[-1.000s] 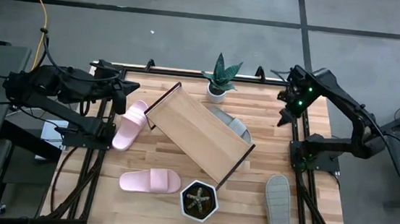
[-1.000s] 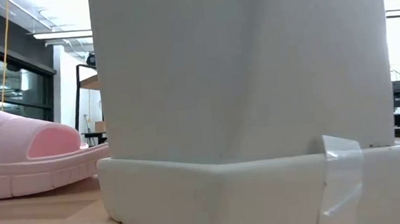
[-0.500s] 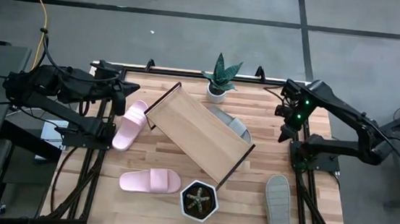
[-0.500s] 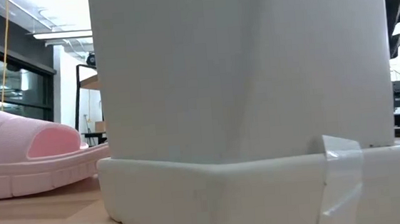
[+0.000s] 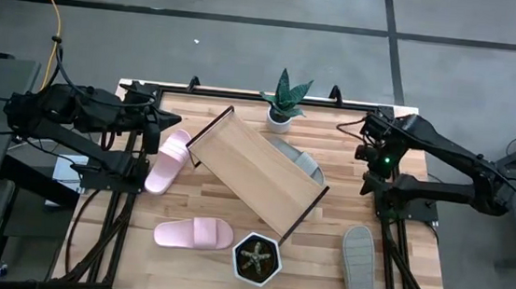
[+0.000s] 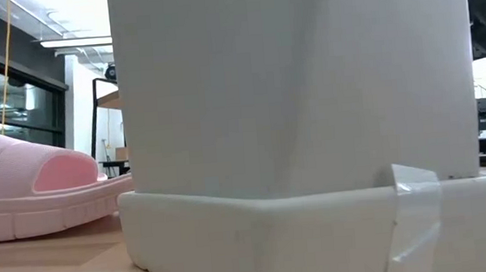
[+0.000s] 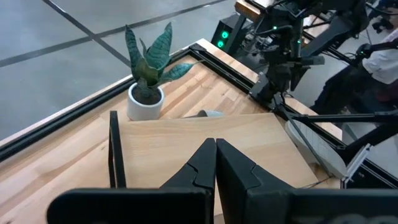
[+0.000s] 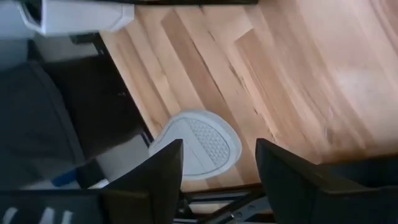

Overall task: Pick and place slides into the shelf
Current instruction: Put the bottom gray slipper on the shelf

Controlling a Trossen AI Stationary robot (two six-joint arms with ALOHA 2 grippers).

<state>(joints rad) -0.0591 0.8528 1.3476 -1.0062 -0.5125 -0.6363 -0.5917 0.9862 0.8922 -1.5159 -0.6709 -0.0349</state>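
High view: shelf [image 5: 255,173] lying diagonal at table centre, left gripper [image 5: 157,120] at 10 o'clock, right gripper [image 5: 368,140] at 2 o'clock; left wrist view: fingers [image 7: 202,163] pressed together, empty; right wrist view: fingers [image 8: 163,169] spread, empty, above grey slide [image 8: 198,145].

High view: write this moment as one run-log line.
left end effector: shut, parked | right end effector: open, above table | shelf: empty

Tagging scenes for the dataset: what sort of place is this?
Probably a robotics lab or workshop: a butcher-block table on a black frame over bare grey concrete floor, ceiling strip lights and glass partitions behind, and equipment with green status LEDs.
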